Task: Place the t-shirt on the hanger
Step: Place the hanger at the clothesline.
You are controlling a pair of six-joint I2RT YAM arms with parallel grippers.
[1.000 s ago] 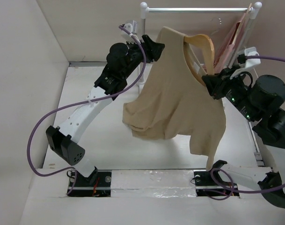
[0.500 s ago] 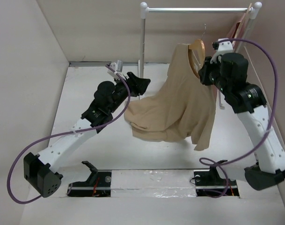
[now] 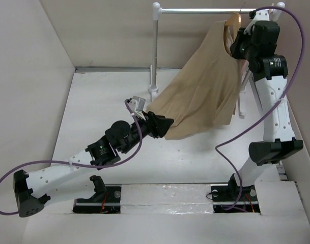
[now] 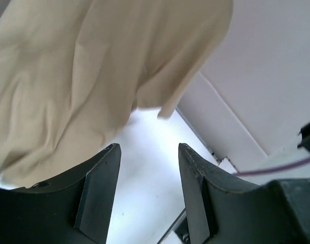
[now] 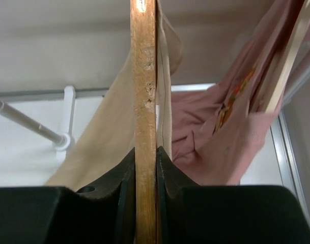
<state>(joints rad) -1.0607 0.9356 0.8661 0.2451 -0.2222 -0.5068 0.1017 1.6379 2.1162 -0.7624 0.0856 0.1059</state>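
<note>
White tabletop (image 3: 109, 96) lay beneath both arms. The right tool (image 5: 145, 152) was clamped tight on the wooden hanger (image 5: 143, 76), up by the silver rail (image 3: 195, 10). The tan t-shirt (image 3: 205, 91) draped from the hanger below that rail, beside a pink garment (image 5: 221, 132) whose print was unreadable. The left tool (image 4: 148, 152) was partly open, gripping nothing, under the t-shirt's hem.

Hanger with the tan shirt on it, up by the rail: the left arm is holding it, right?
No, the right arm holds it: the right wrist view shows its jaws shut on the hanger. The rest is right: the shirt hangs on it, up by the rail.
</note>
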